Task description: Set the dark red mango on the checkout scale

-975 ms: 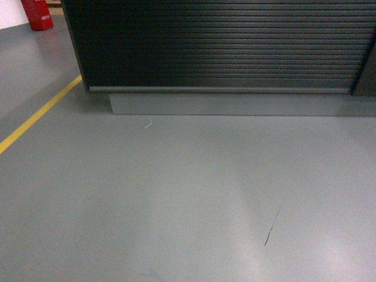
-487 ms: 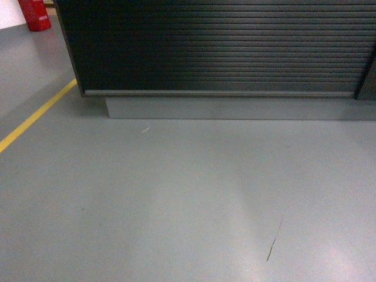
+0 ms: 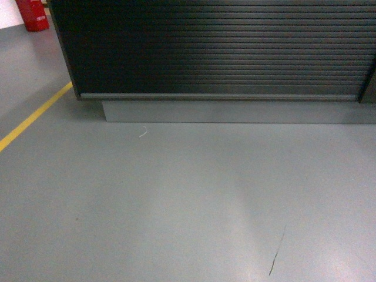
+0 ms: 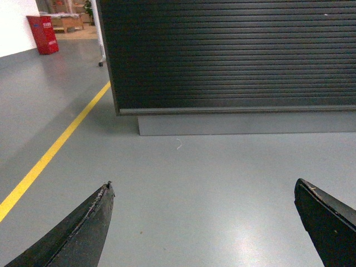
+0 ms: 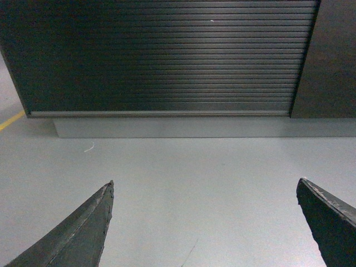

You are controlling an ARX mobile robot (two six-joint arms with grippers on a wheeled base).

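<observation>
Grey floor (image 3: 176, 200) fills lower head view, yellow line (image 3: 32, 117) at left, thin dark scratch (image 3: 276, 258) lower right. Checkout desk (image 3: 217, 53) ahead: only dark ribbed front on grey plinth (image 3: 235, 111) visible; top out of frame. Red object (image 3: 32, 14) far left corner. Left end effector (image 4: 203, 222) spread wide, nothing between fingers. Right end effector (image 5: 206, 222) likewise wide, holding nothing. Small white scrap (image 3: 143, 133) near plinth. Dark red mango, scale: not visible in any view.
</observation>
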